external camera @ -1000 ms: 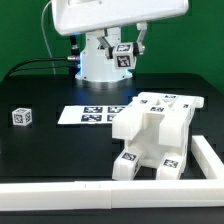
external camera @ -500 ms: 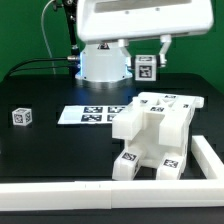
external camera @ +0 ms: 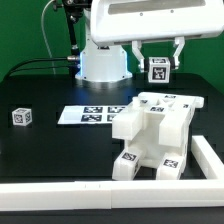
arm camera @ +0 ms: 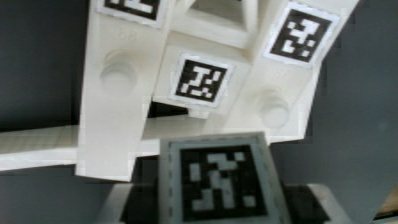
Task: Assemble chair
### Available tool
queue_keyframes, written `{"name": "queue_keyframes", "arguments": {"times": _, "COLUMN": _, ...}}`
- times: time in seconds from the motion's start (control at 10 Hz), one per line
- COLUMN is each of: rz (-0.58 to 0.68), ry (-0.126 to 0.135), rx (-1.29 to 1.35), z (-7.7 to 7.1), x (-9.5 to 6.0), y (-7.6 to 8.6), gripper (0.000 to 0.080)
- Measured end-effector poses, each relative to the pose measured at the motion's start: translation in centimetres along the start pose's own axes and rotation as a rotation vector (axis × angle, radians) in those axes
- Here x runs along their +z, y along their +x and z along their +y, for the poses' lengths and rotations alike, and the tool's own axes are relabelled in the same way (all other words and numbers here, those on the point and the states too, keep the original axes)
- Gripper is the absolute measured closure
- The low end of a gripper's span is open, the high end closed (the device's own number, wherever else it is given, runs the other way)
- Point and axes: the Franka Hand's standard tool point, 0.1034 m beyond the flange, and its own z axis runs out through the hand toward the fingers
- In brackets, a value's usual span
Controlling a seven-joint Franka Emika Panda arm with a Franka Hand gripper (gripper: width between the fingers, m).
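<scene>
Exterior view: the chair (external camera: 155, 135) stands on the black table (external camera: 50, 85) at about 4 o'clock in the picture. It is a chunky white body with square tags on its top and on its lower front blocks. Above it, near 1 o'clock, the fingers (external camera: 178, 52) hang in the air and grasp a small tagged part (external camera: 157, 70) between them, well apart from the chair. The marker board (external camera: 95, 114) lies flat at 9 o'clock from the chair, and a lone tagged cube (external camera: 21, 116) sits further out in the same direction. A white rail (external camera: 60, 192) runs along the table edge at 6 o'clock. In the wrist view the tag of the held part (arm camera: 217, 180) is very close, and the chair (arm camera: 196, 85) is seen beyond it.
</scene>
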Motion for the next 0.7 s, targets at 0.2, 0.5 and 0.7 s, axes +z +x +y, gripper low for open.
{"name": "queue_keyframes", "arguments": {"times": 0.2, "rz": 0.03, "ry": 0.016, "rx": 0.001, "z": -1.9, "x": 1.6, "y": -0.8, "gripper": 0.0517}}
{"name": "queue_keyframes", "arguments": {"times": 0.5, "rz": 0.032, "ry": 0.013, "rx": 0.018, "z": -1.8, "x": 2.5, "y": -1.2, "gripper": 0.0517}}
{"name": "queue_keyframes", "arguments": {"times": 0.7, "rz": 0.031, "ry": 0.011, "rx": 0.015, "z": -1.7, "x": 2.8, "y": -1.2, "gripper": 0.0517}}
